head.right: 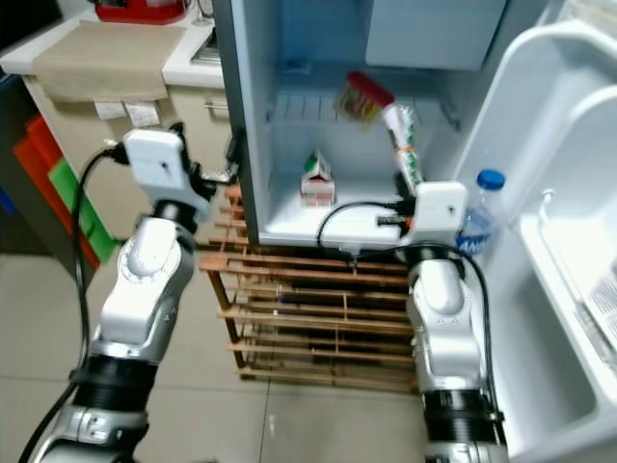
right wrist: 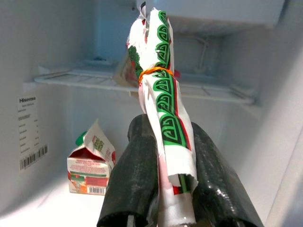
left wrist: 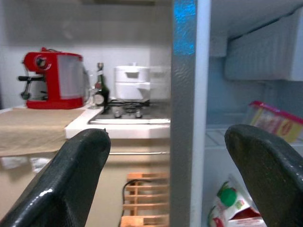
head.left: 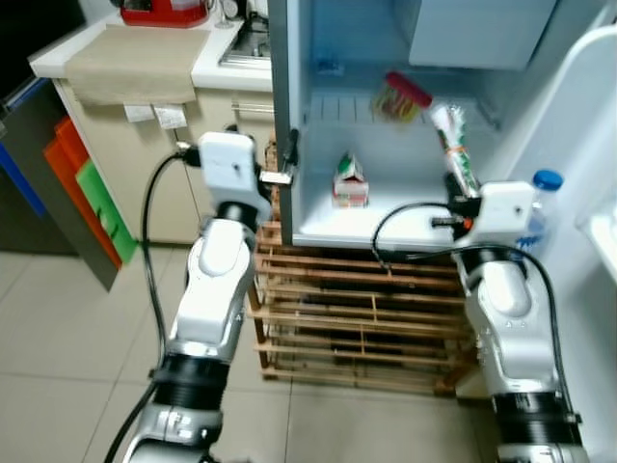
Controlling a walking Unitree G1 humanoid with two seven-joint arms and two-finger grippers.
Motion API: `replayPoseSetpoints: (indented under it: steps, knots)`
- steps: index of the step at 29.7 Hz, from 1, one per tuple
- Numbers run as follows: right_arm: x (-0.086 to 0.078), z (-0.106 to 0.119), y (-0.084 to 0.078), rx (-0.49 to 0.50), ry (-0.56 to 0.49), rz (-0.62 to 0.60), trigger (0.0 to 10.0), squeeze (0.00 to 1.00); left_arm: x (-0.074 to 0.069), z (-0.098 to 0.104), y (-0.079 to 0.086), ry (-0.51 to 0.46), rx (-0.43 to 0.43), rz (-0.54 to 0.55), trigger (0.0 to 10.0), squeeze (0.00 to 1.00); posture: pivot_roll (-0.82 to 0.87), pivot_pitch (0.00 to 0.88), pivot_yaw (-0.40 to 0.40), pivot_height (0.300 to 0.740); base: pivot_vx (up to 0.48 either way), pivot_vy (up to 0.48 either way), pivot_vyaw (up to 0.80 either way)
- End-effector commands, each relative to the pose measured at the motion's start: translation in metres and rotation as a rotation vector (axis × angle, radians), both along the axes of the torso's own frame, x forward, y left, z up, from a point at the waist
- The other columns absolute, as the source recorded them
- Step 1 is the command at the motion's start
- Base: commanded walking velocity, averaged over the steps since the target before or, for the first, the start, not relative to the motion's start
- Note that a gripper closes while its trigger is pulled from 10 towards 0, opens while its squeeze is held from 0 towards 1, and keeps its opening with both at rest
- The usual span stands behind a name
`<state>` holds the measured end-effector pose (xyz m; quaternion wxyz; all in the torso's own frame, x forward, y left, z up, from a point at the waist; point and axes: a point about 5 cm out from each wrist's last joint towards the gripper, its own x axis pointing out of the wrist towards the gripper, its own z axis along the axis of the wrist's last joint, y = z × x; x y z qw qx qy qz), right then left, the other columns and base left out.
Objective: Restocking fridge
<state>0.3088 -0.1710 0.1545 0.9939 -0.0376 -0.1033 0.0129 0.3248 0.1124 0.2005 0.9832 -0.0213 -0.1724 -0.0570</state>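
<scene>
Right wrist view has the right gripper (right wrist: pixel 163 189) clamped on a long green-patterned packet (right wrist: pixel 163 101), upright inside the open fridge (head.left: pixel 289 116). A small carton (head.left: pixel 350 181) stands on the fridge floor; the left gripper (left wrist: pixel 170 179) is spread wide, seemingly at the fridge's edge

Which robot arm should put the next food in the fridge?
The right one, probably. The right gripper is already shut on a green-and-white packet and is held up in front of the open fridge. The left gripper is open and holds nothing, by the fridge's side wall.
</scene>
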Motion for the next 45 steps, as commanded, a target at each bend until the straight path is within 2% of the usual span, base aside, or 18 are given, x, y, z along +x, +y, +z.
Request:
replayPoseSetpoints:
  steps: [1,7,12,19,24,28,33,35,42,45]
  knots:
    - [0.001,0.006,-0.001,-0.001,-0.02,-0.003,0.0,0.0,0.0,0.0,-0.004,0.002,0.0,-0.011,10.0,0.0,-0.12,0.0,0.006,0.74,0.0,0.0,0.0]
    - [0.002,0.005,0.008,-0.003,-0.003,0.039,0.0,0.0,0.0,0.002,-0.005,-0.002,0.019,-0.006,10.0,0.0,-0.12,0.0,0.008,0.74,0.0,0.0,0.0]
    - [0.008,-0.008,0.014,0.014,0.092,0.056,0.0,0.0,0.0,0.002,-0.009,0.005,0.008,-0.054,10.0,0.0,-0.12,0.0,0.008,0.74,0.0,0.0,0.0]
    - [0.019,-0.001,0.018,-0.021,0.079,0.044,0.0,0.0,-0.005,0.005,-0.02,-0.004,0.008,-0.166,10.0,0.0,-0.11,0.0,0.003,0.74,0.188,0.0,0.0]
    - [0.025,0.003,0.02,-0.036,0.073,0.03,0.0,0.0,-0.007,0.004,-0.022,0.005,0.014,-0.193,10.0,0.0,-0.1,0.0,0.001,0.74,0.454,0.0,0.0]
    - [0.03,0.004,0.021,-0.07,0.077,0.008,0.0,0.0,-0.011,0.007,-0.028,-0.011,0.017,-0.271,10.0,0.0,-0.1,0.0,-0.002,0.74,0.231,0.0,0.0]
    - [0.037,-0.004,0.024,-0.094,0.125,-0.018,0.0,0.0,-0.022,0.018,-0.043,0.015,0.027,-0.494,10.0,0.0,-0.08,0.0,-0.017,0.74,0.0,0.0,0.0]
    - [0.04,-0.007,0.026,-0.088,0.146,-0.021,0.0,0.0,-0.025,0.022,-0.047,0.035,0.033,-0.548,10.0,0.0,-0.07,0.0,-0.019,0.74,0.0,0.0,0.0]
    - [0.045,-0.01,0.029,-0.084,0.175,-0.029,0.0,0.0,-0.033,0.029,-0.053,0.08,-0.015,-0.623,10.0,0.0,-0.05,0.0,-0.023,0.74,0.0,0.0,0.0]
    - [0.049,-0.016,0.026,-0.061,0.218,-0.073,0.0,0.0,-0.04,0.027,-0.057,0.159,-0.072,-0.69,10.0,0.0,-0.03,0.037,-0.02,0.74,0.0,0.0,0.0]
